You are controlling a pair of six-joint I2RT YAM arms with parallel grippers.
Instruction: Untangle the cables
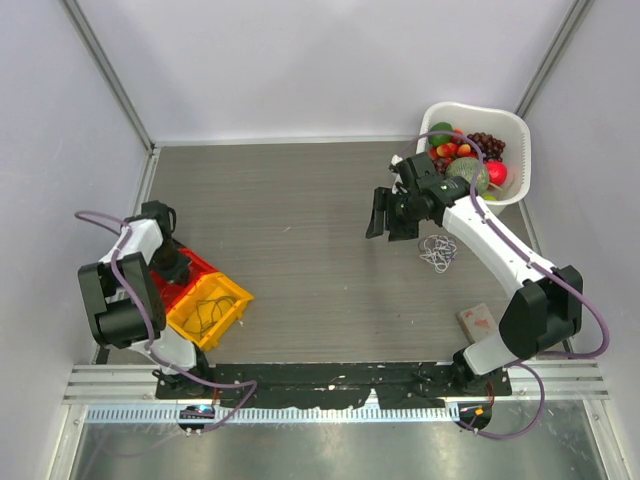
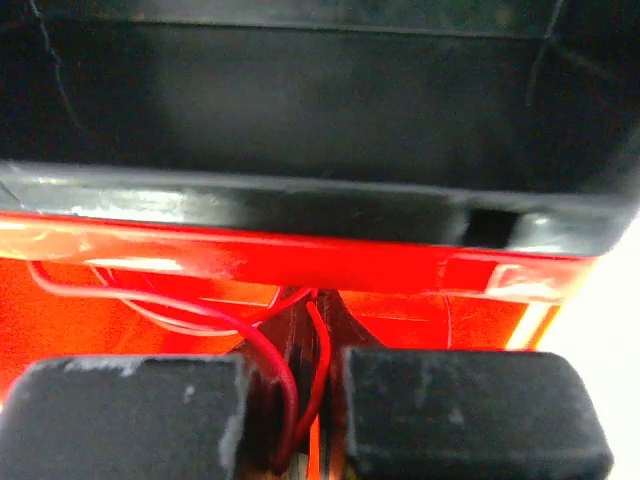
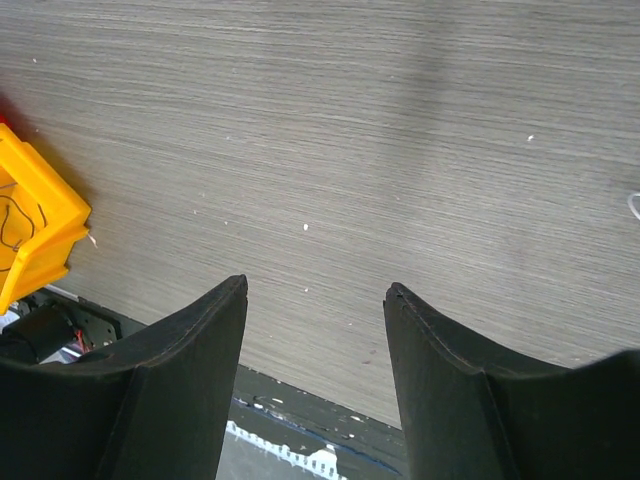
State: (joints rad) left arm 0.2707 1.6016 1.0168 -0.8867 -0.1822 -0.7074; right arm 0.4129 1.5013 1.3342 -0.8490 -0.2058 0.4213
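My left gripper [image 2: 300, 420] is down inside the red bin [image 2: 300, 262], shut on a thin red cable [image 2: 322, 350] that loops up between its fingers. More red cable curves off to the left along the bin's floor. From above, that gripper [image 1: 172, 262] sits over the red bin [image 1: 200, 266]. A small pile of white cable [image 1: 437, 250] lies on the table beside the right arm. My right gripper [image 1: 388, 215] hovers open above bare tabletop, left of the white pile, with nothing between its fingers [image 3: 315, 287]. A thin dark cable [image 1: 207, 312] lies in the yellow bin [image 1: 232, 290].
A white basket [image 1: 515, 135] full of toy fruit stands at the back right. A small pinkish block [image 1: 477, 319] lies near the right arm's base. In the left wrist view a dark wall [image 2: 320, 110] rises just beyond the red bin's rim. The yellow bin [image 3: 50, 215] shows at the right wrist view's left edge.
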